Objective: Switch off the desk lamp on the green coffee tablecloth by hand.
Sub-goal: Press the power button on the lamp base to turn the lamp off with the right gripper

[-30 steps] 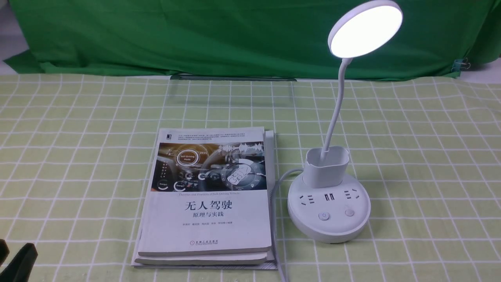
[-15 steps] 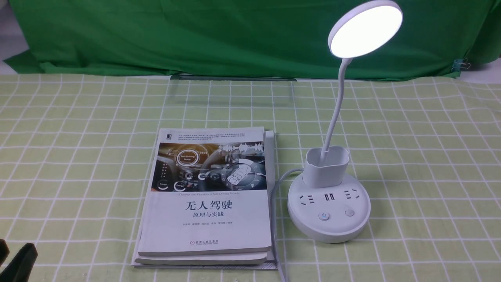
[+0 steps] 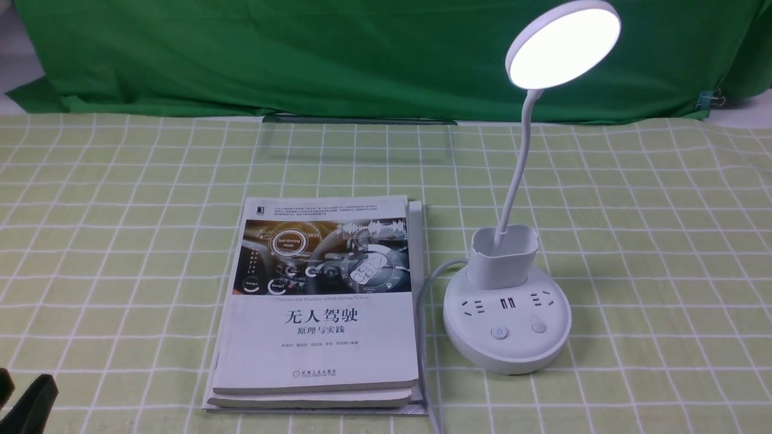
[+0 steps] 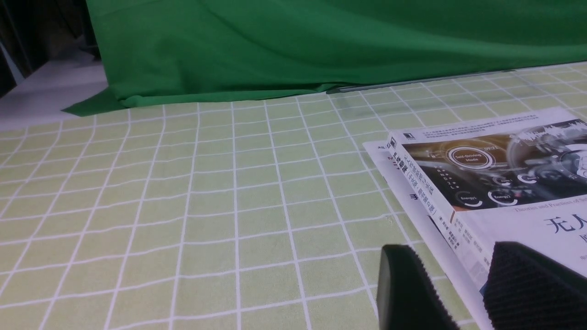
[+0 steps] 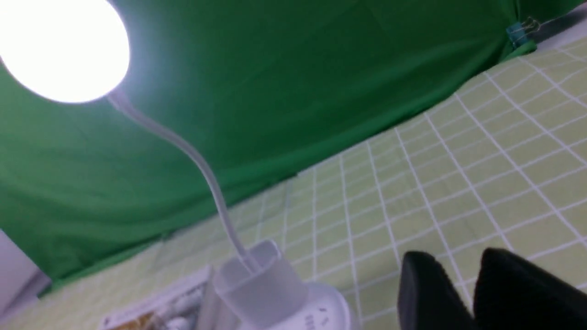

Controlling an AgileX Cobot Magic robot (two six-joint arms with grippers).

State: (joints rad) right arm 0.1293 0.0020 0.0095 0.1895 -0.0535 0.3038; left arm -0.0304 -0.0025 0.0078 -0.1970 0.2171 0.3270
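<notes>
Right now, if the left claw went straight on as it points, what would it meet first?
Likely the book stack: the left claw points at its spine side, though depth is unclear.

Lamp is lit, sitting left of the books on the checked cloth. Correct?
No: the lamp stands right of the books, not left, as the front view shows. It is lit, on the checked cloth.
</notes>
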